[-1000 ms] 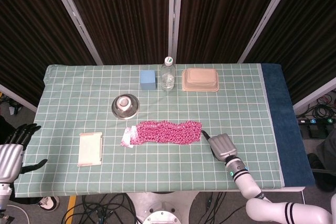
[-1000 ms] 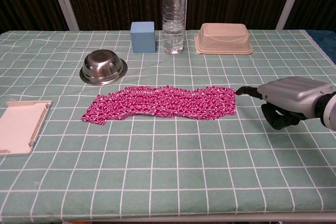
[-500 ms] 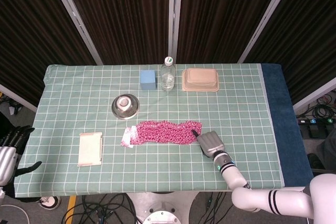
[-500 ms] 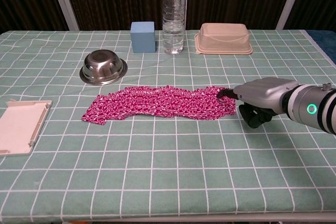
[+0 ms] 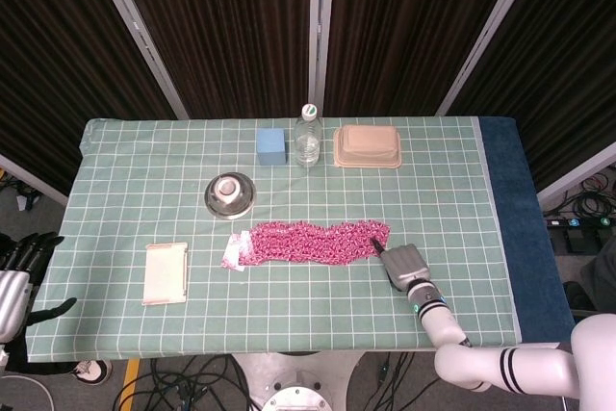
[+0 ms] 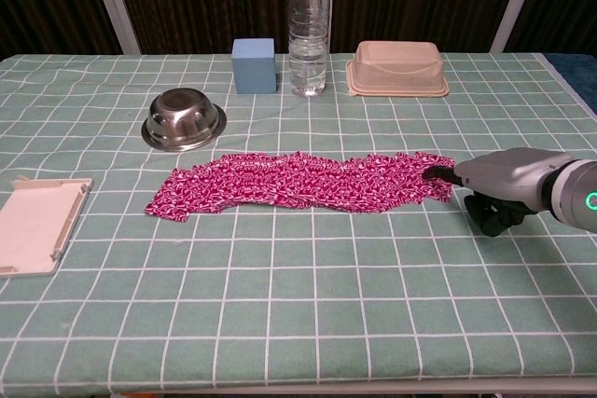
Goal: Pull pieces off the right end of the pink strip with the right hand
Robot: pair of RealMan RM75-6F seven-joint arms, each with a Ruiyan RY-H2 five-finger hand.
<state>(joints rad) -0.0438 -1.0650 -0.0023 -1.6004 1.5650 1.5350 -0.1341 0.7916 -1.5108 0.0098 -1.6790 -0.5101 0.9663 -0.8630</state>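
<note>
At table's right, right hand (image 6: 508,185) fingers pinch pink strip (image 6: 298,182) end.

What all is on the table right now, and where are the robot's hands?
pink strip: one, pink patterned, middle of the table, running left to right
metal bowl: one, silver, behind the strip's left part
blue block: one, light blue, far side, left of the bottle
water bottle: one, clear, far side, centre
lidded container: one, beige, far side, right of the bottle
flat tray: one, cream, near left edge
tablecloth: one, green with white grid, covering the table
right hand: grey, at the strip's right end, a fingertip touching the strip
left hand: dark fingers, off the table's left edge, holding nothing
</note>
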